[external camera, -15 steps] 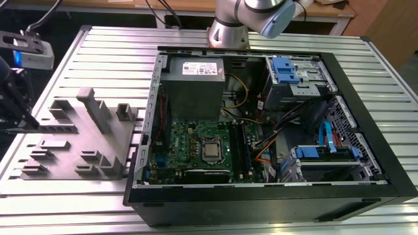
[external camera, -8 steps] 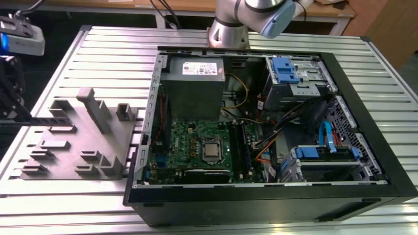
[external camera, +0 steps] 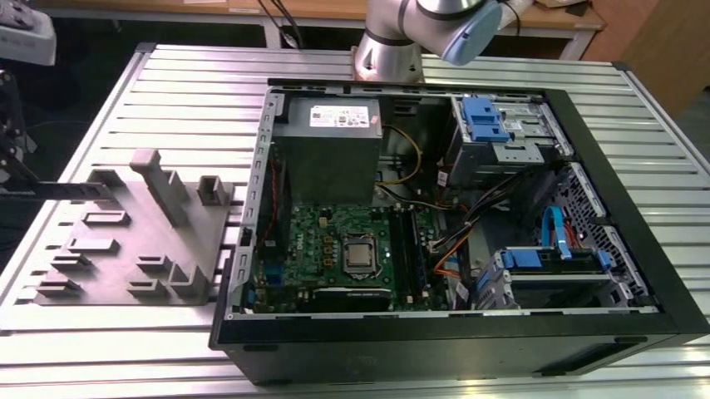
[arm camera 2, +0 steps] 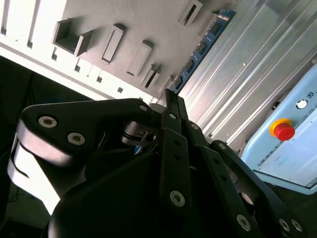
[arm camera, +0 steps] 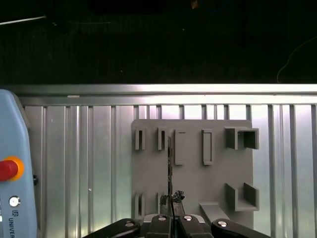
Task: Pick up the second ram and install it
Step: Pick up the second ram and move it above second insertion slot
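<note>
The end effector (arm camera 2: 168, 99) is pinching narrow on one end of the second ram (arm camera 2: 203, 47). The stick is standing on edge, its long axis pointing straight away from the fingertips, apparently raised over the grey fixture (external camera: 122, 249) at the exterior view's left. The open computer case (external camera: 621, 249) is sitting right beside the fixture at centre-right on the bench (external camera: 166, 75).

Your ribbed aluminium table (arm camera: 99, 163) carried a grey slotted holder plate (arm camera: 213, 183) directly under the pincer (arm camera: 172, 204) and, right beside it, an open computer case (external camera: 444, 349) on its side.
</note>
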### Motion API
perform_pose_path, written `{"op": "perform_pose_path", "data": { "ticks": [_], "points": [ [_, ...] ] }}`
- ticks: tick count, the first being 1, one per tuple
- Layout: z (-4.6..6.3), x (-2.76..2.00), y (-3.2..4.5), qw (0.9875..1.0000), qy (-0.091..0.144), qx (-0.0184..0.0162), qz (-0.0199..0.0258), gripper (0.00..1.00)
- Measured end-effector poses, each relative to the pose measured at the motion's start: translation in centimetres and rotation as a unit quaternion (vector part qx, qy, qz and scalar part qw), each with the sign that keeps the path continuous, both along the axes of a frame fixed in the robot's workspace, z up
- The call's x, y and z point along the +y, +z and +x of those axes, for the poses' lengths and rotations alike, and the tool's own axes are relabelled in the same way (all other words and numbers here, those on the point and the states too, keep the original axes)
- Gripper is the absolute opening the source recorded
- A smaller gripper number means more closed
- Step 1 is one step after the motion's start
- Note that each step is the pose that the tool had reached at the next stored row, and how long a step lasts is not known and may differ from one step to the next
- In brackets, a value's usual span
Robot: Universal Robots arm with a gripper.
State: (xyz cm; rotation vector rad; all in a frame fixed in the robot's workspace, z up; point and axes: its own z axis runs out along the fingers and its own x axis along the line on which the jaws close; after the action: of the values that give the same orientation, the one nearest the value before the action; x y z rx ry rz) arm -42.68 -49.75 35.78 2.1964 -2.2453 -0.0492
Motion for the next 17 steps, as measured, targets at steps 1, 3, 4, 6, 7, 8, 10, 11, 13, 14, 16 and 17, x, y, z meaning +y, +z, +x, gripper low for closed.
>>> {"op": "perform_pose_path", "data": {
  "ticks": [1,3,4,6,7,8,10,11,13,14,16,17],
  "points": [
    [0.0,0.00,0.35,1.0000,0.000,-0.0002,0.0000,0.08],
    [0.0,0.00,1.03,1.0000,0.000,-0.0004,0.0000,0.08],
    [0.0,0.00,1.40,1.0000,0.000,-0.0006,0.0000,0.08],
    [0.0,0.01,2.09,1.0000,0.000,-0.0010,0.0000,0.08],
    [0.0,0.01,2.43,1.0000,0.000,-0.0011,0.0000,0.08],
    [0.0,0.01,2.79,1.0000,0.000,-0.0012,0.0000,0.08],
    [0.0,0.01,3.47,1.0000,0.000,-0.0016,0.0000,0.08],
    [0.0,0.01,3.77,1.0000,0.000,-0.0019,0.0000,0.08],
    [0.0,0.02,4.37,1.0000,0.000,-0.0024,0.0000,0.08],
    [0.0,0.02,4.65,1.0000,0.000,-0.0025,0.0000,0.08],
    [0.0,0.01,4.98,1.0000,0.000,-0.0029,0.0001,0.08],
    [0.0,0.02,4.98,1.0000,0.000,-0.0029,0.0001,0.08]
  ]
}}
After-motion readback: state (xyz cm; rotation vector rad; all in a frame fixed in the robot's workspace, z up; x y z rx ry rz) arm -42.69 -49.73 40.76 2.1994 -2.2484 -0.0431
